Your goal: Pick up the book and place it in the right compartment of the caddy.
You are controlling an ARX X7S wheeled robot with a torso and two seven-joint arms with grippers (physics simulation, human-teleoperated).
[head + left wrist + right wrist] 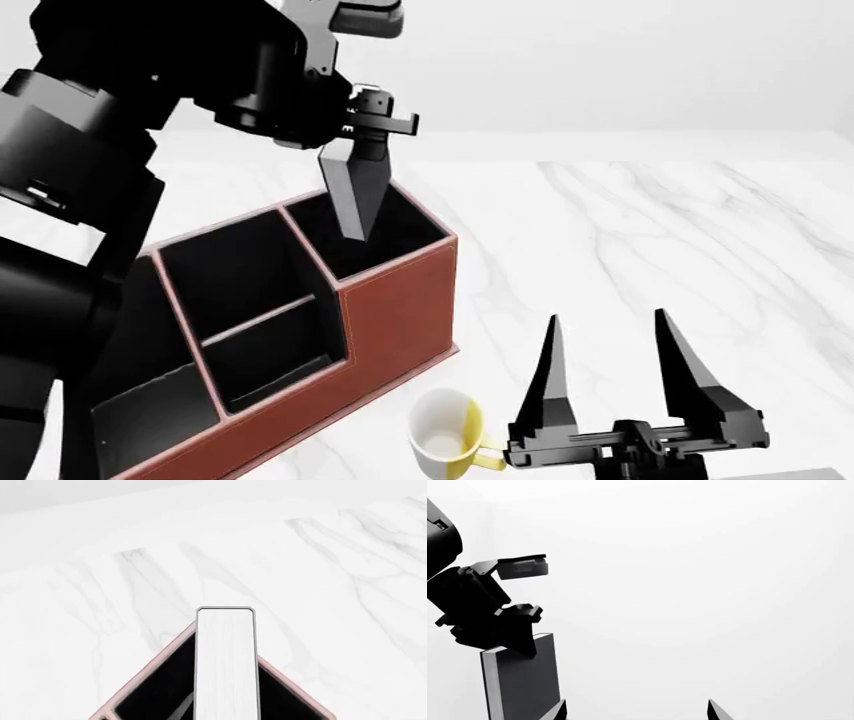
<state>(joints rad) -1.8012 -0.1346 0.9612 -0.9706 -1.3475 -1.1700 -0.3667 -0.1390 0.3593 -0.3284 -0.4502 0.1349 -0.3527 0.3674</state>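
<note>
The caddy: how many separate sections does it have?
4 visible in the caddy: the tall right compartment under the book, two split middle sections, one low left section, partly hidden by the arm.

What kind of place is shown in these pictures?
Probably a simulated desk or counter: a white marble-patterned top carries a leather-look caddy and a mug, with plain white surroundings.

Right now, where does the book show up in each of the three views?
Left wrist view: the book fills the lower centre, white page edges up, over the caddy's black opening.
Head view: upper centre-left, the book hangs from the left gripper, its lower end just above the right compartment.
Right wrist view: lower left, book under the left gripper.
Shared landmark: the left gripper.
</note>
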